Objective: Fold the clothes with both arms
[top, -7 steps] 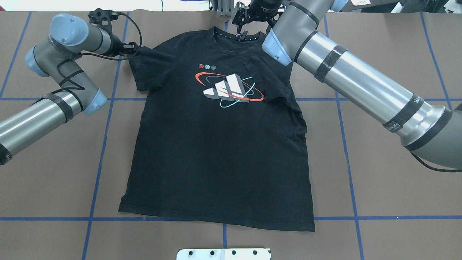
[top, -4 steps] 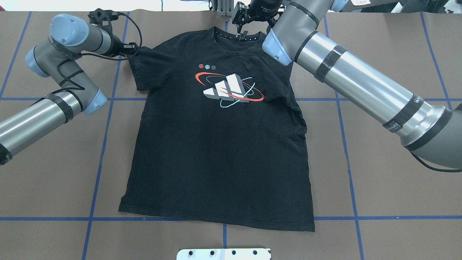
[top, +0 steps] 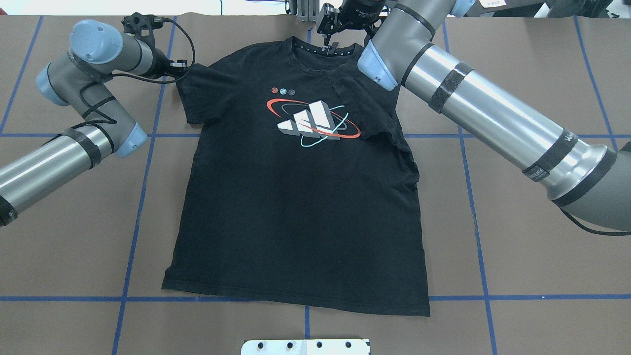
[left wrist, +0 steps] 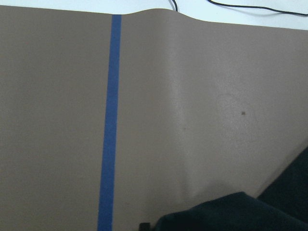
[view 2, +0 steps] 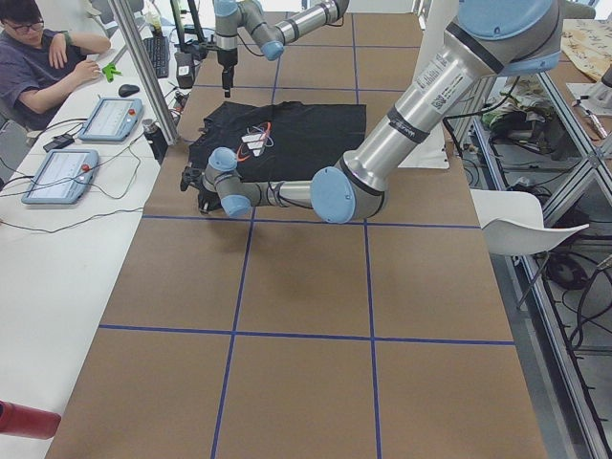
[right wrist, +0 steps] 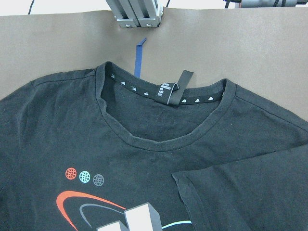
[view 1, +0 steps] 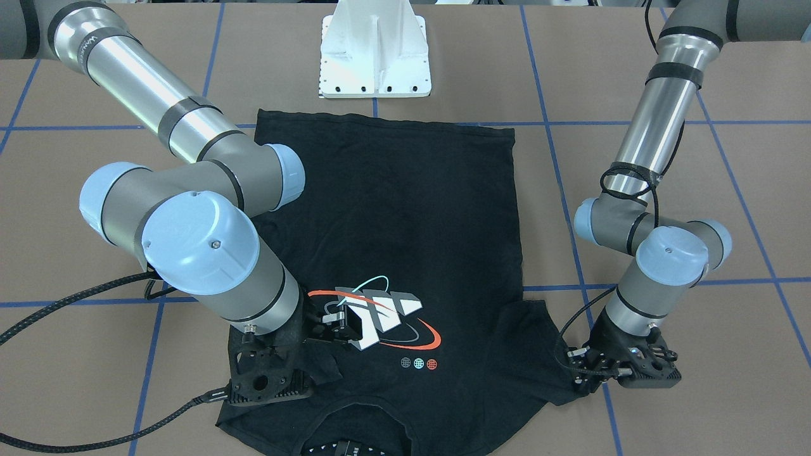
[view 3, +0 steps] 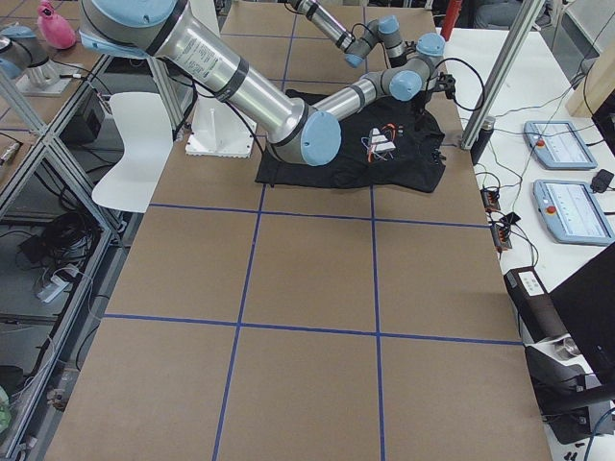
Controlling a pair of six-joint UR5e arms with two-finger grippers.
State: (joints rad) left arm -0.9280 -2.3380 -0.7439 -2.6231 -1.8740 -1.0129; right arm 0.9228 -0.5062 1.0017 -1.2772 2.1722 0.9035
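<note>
Folding the sleeves inward looks to be the step in hand: the black short-sleeved cotton T-shirt (top: 296,212) lies flat, print up, on the brown desk (top: 517,246), hem toward the robot. Its right sleeve (top: 367,111) is already turned in over the chest beside the red-and-teal print (top: 313,121). The left sleeve (top: 202,93) is spread out, with the left black claw end effector (view 1: 580,373) low at its outer edge; whether its jaws have closed on the cloth I cannot tell. The right end effector (top: 326,42) hangs above the collar (right wrist: 166,139), holding nothing; how far it is open is unclear. Next, I judge, the left sleeve needs a firm pinch and a carry across to the chest
</note>
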